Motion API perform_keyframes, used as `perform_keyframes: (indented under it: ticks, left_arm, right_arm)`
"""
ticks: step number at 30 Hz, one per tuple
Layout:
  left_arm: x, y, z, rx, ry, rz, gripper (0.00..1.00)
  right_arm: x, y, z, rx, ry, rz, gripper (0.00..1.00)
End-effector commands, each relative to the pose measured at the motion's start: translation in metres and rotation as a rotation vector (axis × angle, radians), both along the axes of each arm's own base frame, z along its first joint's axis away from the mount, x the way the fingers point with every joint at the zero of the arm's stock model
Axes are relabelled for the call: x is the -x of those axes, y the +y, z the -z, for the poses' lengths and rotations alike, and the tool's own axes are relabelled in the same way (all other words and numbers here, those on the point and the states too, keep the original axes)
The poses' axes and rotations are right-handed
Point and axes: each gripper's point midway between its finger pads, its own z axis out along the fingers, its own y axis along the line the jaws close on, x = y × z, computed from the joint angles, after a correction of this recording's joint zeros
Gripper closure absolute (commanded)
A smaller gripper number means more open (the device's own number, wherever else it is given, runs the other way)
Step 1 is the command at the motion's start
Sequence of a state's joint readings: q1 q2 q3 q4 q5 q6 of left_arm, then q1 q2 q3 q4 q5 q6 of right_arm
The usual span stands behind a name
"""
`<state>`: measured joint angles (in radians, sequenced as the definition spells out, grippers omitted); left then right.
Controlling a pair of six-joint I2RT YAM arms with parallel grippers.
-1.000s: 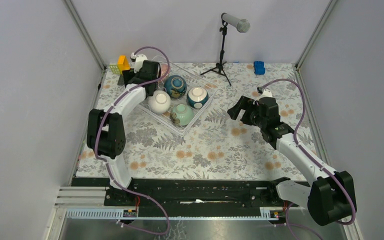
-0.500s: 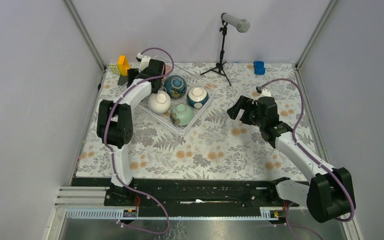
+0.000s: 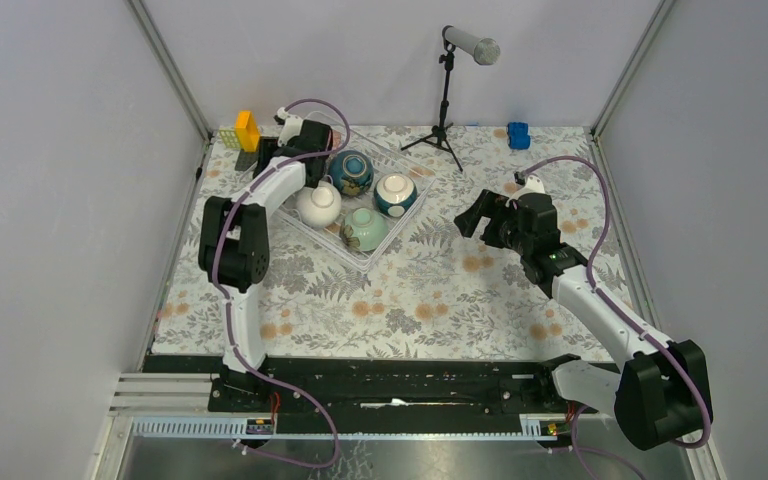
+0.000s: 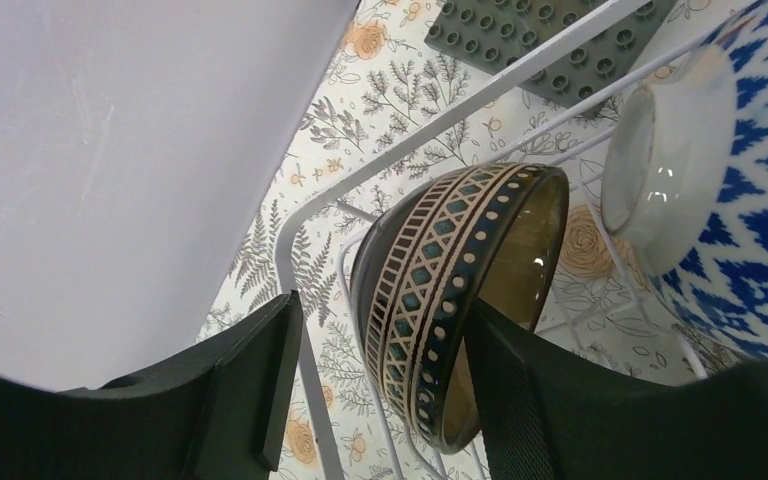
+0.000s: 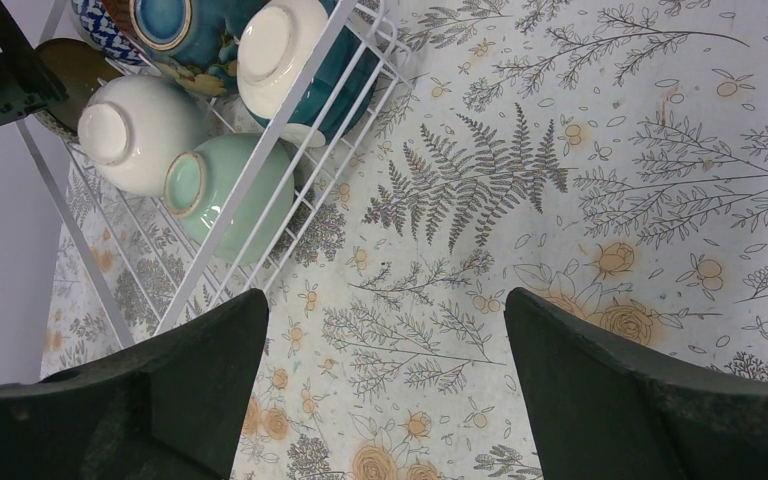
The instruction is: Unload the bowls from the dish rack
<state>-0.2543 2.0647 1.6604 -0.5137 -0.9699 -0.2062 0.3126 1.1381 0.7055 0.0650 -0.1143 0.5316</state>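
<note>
Bowls (image 3: 322, 200) were sitting in the dish rack (image 3: 400, 222), over at the far left of the floral tablecloth (image 3: 430, 290). From above I could make out a white bowl (image 3: 318, 204), a pale green bowl (image 3: 364, 228), a teal bowl (image 3: 395, 194) with a white foot and a dark blue bowl (image 3: 351, 172), all tipped over with their feet showing.

Left gripper (image 4: 380, 305) was down at the rack's far left end with its jaws partly open. It was straddling the rim of a brown lattice-pattern bowl (image 4: 430, 270) that stood on edge between the white bars. The finger (image 4: 250, 390) on the left of the wrist view had a clear gap to the bowl. The opposite finger (image 4: 540, 400) was right up against it, but I honestly couldn't tell if it touched. Just beside that bowl was a blue-and-white zigzag bowl (image 4: 750, 150), foot facing the lattice one.

Right gripper (image 5: 385, 300) hung over bare cloth, well apart from the rack, jaws wide and holding nothing. Grey studded plate (image 4: 540, 40) lay just outside the rack's bars.
</note>
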Motion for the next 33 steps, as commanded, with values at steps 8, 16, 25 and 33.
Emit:
perform_keyframes:
  ticks: [8,16,25,33]
  left_arm:
    - [-0.008,0.007,-0.008,-0.075,0.002,-0.044,0.41]
    - [-0.011,0.006,-0.005,-0.077,0.001,-0.05,0.46]
    - [-0.01,0.011,-0.013,-0.134,0.019,-0.079,0.59]
    - [-0.008,0.011,-0.021,-0.208,0.024,-0.101,0.56]
  right_arm:
    - [-0.005,0.002,-0.022,-0.01,-0.077,0.0,0.05]
    - [-0.004,0.004,-0.028,-0.027,-0.087,-0.008,0.05]
    - [-0.005,0.008,-0.032,-0.038,-0.087,-0.021,0.05]
    - [-0.005,0.009,-0.034,-0.04,-0.088,-0.029,0.05]
